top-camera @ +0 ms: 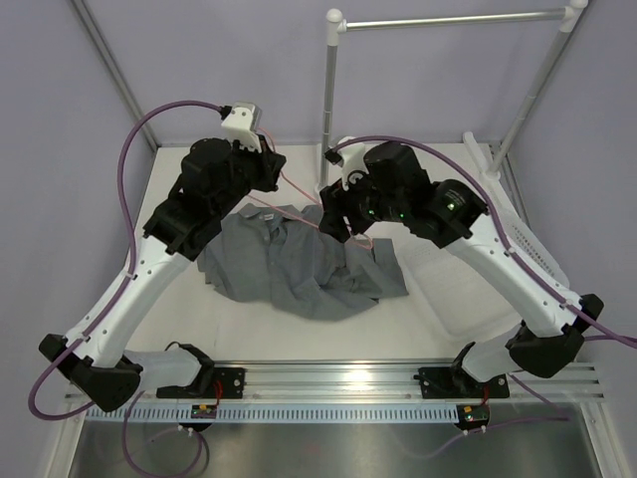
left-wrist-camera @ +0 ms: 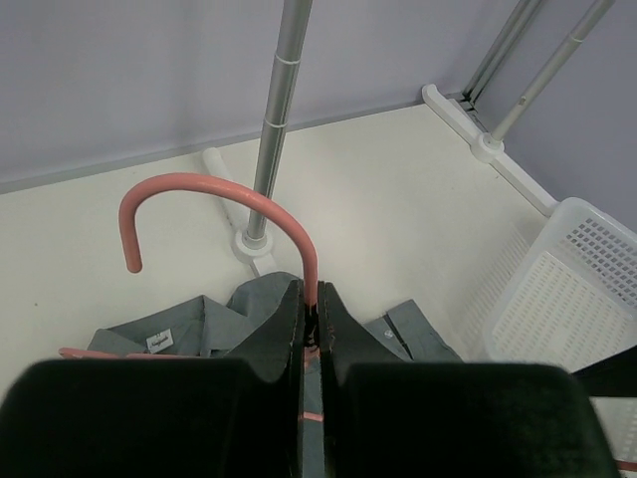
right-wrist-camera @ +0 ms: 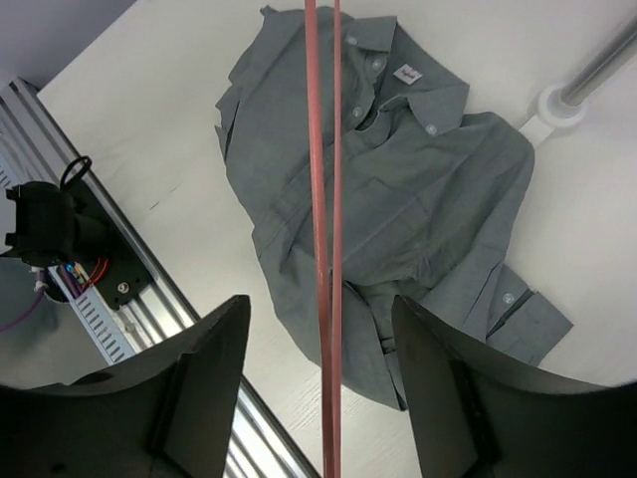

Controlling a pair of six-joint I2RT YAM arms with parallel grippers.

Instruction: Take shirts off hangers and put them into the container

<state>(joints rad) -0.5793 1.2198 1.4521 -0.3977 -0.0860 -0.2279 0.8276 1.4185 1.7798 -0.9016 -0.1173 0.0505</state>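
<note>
The grey-green shirt lies crumpled on the table, collar towards the back, and the right wrist view shows it spread out. My left gripper is shut on the neck of the pink wire hanger, just below its hook. The hanger's thin wires run straight between the fingers of my right gripper, which is open and touches nothing. I cannot tell whether the hanger still touches the shirt. The white mesh container stands at the right, partly hidden by my right arm.
A grey metal rail on upright posts stands at the back, one post foot close behind the shirt. The container's wall is just right of the shirt. An aluminium rail carrying the arm bases lines the near edge.
</note>
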